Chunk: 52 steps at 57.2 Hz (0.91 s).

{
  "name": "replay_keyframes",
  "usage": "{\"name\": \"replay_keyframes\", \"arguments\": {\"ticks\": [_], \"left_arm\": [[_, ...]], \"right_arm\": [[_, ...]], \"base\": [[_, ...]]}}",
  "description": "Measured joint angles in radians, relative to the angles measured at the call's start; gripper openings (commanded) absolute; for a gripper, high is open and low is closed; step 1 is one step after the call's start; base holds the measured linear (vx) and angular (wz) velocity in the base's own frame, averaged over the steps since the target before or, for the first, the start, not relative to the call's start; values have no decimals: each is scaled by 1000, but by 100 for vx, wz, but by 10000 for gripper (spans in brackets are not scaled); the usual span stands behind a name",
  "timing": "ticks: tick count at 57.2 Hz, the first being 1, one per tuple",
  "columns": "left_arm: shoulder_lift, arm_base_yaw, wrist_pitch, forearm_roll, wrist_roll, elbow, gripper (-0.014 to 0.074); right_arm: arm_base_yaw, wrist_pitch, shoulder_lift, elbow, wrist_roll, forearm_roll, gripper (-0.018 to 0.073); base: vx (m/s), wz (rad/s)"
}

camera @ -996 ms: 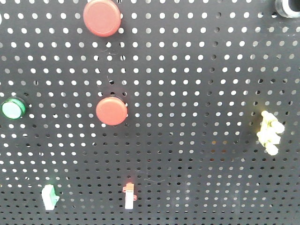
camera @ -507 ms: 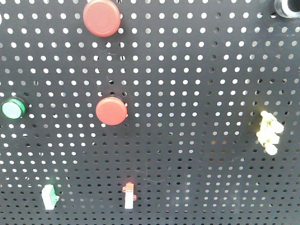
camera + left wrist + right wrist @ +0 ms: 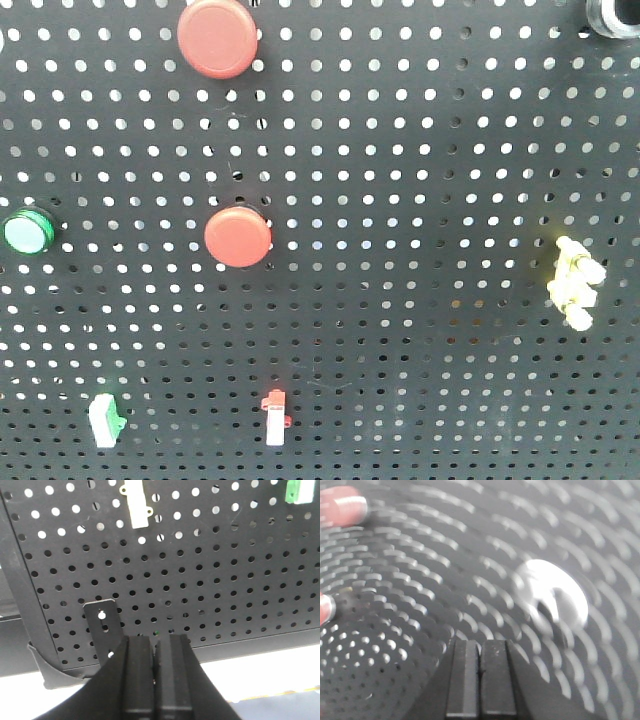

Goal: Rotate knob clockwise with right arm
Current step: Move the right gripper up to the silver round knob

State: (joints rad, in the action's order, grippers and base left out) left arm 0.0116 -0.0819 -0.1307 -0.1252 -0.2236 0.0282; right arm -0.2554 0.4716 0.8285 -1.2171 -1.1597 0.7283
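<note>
Here the right gripper (image 3: pixel 480 647), jaws pressed together and empty, lies apart from the blurred knob (image 3: pixel 555 602); the left gripper (image 3: pixel 155 642) is likewise closed.

Flat black board with many round holes (image 3: pixel 420 150): looks like painted metal, matt, smooth.
Big round red buttons (image 3: pixel 218 38): smooth plastic, soft dull shine.
Round green button (image 3: pixel 25 232): glossy, see-through plastic.
Small yellow clip (image 3: pixel 575 283): pale plastic.
Small round black knob (image 3: pixel 555 605): silvery-white ring bright, blurred.
Left gripper (image 3: pixel 155 645): black, matt.
</note>
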Motion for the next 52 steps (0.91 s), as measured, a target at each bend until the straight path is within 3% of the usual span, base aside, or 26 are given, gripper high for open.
{"name": "replay_keyframes", "arguments": {"ticks": [8,24,52], "left_arm": [[0,0,0,0,0,0,-6],[0,0,0,0,0,0,-6],[0,0,0,0,0,0,-6]], "right_arm": [[-1,-92,-1,0,-120,40,133],[-1,-173,39,0,-144,47,318],[-1,-213,73,0,-143,49,334]], "base": [[0,0],[0,0],[0,0]]}}
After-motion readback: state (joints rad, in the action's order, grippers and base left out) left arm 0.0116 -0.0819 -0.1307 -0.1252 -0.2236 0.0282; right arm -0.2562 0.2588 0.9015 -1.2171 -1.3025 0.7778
